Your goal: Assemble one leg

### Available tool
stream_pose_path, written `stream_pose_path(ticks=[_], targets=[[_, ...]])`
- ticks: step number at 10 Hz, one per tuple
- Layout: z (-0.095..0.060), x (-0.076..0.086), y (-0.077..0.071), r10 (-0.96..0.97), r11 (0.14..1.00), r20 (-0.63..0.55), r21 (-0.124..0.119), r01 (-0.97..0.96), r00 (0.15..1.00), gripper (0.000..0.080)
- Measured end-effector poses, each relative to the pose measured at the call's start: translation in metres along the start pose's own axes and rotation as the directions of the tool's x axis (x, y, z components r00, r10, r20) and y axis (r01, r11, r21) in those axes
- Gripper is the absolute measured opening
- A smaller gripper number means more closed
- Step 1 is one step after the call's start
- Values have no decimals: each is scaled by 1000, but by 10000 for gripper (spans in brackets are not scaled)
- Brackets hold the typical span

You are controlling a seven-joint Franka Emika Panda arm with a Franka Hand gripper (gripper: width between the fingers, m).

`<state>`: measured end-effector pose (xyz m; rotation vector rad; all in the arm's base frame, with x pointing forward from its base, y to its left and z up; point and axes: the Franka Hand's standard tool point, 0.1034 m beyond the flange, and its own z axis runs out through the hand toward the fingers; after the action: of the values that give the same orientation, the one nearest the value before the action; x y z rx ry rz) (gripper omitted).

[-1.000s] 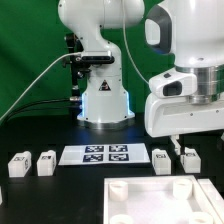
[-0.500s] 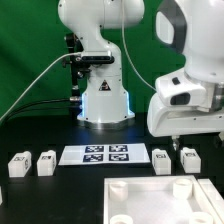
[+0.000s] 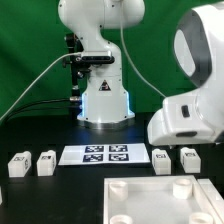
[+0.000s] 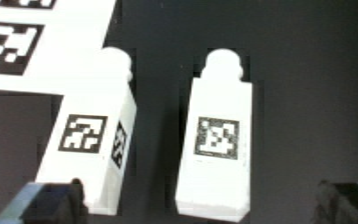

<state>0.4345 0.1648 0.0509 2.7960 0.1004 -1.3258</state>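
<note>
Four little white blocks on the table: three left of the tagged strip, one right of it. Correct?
No, it is two and two. The exterior view shows the outer left leg and inner left leg on that view's left of the marker board, and the inner right leg and outer right leg on its right.

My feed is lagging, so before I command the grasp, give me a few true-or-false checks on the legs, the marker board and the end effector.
1. Two legs lie to the exterior view's left of the marker board. True.
2. The end effector is shut on a leg. False: it is open and holds nothing.
3. The wrist view shows two legs side by side, tags facing the camera. True.
4. The marker board rests on the large white tray-like piece. False: it lies on the black table, apart from that piece.
</note>
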Motion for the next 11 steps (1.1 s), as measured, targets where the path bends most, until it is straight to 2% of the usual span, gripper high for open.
stream_pose_path(ticks=[2,4,7,11], targets=[[2,1,-1,-1,1000,10,-2,1,1000,649],[20,2,-8,26,1000,37,0,-26,999,649],[50,6,-17,16,1000,29,-13,-15,999,649],[56,8,-17,14,1000,27,-13,-14,1000,637]])
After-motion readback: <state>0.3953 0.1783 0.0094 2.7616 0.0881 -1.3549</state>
